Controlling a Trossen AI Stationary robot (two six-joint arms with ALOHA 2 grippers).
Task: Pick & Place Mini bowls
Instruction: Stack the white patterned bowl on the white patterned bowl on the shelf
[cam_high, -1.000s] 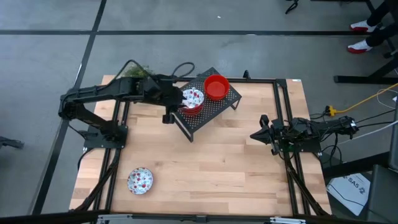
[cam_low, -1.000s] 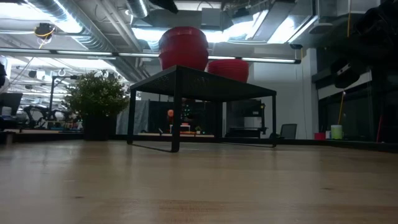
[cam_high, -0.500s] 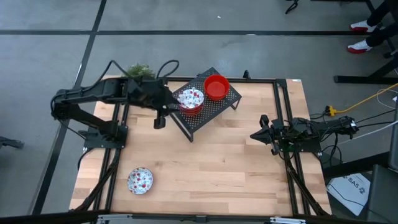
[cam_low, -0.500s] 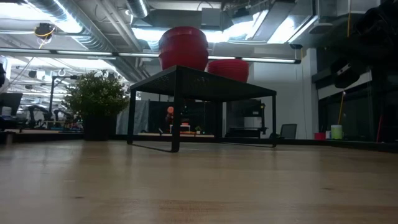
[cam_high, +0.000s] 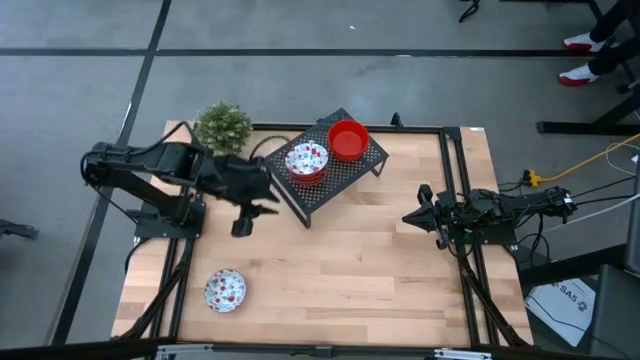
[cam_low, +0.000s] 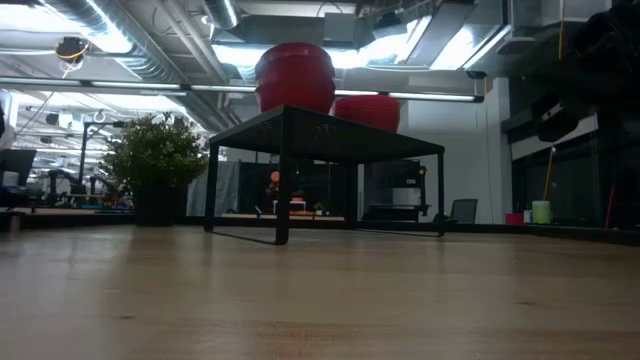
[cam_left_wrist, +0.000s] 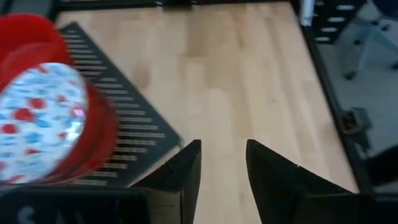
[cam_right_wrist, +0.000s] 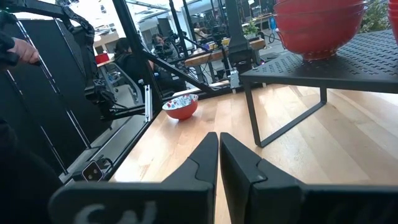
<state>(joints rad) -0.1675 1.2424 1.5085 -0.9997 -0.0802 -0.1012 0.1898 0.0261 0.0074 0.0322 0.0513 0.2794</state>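
Bowls (cam_high: 306, 160) upright on rack (cam_high: 352, 170) | left gripper (cam_high: 243, 222) jaws part open; right gripper (cam_high: 409, 217) jaws closed

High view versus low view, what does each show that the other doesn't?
Only the high view shows the speckled bowl alone near the table's front left, both arms, and the left end effector empty beside the rack. Only the low view shows the room behind and the space under the rack. Both show the rack, its two bowl stacks and the plant.

Grey concrete floor (cam_high: 300, 30) around wooden table (cam_high: 360, 250) — exposed ceiling ducts (cam_low: 130, 40), bright strip lights, distant desks behind.
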